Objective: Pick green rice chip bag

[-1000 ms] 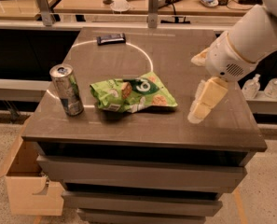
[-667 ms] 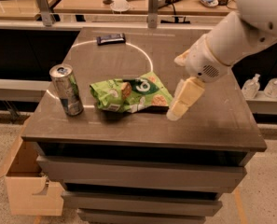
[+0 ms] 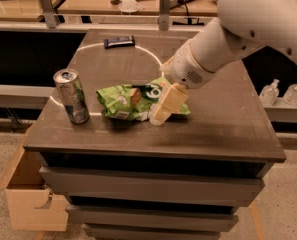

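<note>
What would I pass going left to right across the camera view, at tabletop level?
First the drink can → green rice chip bag → tool, over the bag's right end → small bottles at far right.

A cream-yellow gripper (image 3: 160,111), on a glossy white arm (image 3: 248,19), sits at the right end of the lime-green green rice chip bag (image 3: 122,103). The bag's foil carries a dark green round logo, white patches and an orange-brown rice cake picture. At left is a silver-and-green drink can (image 3: 72,95) with dark markings. A small black bar (image 3: 119,42) lies at the far side of the dark brown table (image 3: 228,129), which bears a thin white circle line (image 3: 157,60). Near left is a pale tan cardboard box (image 3: 33,204); at right, two whitish translucent bottles (image 3: 270,91).
</note>
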You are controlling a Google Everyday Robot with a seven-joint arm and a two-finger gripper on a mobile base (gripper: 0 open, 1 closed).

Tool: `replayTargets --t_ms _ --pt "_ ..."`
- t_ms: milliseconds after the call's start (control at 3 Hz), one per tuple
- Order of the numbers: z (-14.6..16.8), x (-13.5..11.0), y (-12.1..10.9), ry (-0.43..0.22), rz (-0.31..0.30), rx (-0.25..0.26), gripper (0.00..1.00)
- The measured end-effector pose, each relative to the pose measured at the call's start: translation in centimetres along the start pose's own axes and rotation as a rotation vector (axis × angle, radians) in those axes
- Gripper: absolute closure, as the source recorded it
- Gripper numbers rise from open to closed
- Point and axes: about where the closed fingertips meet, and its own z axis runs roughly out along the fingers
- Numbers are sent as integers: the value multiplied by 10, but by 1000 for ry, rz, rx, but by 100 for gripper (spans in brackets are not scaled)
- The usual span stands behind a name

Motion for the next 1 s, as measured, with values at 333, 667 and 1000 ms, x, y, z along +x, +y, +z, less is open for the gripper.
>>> replayTargets --t_ms 333,667,1000 --pt "13 -13 4 -11 -22 -21 35" --pt "23 -26 11 -16 -66 -45 59" --pt "19 -33 7 -16 -88 -31 90"
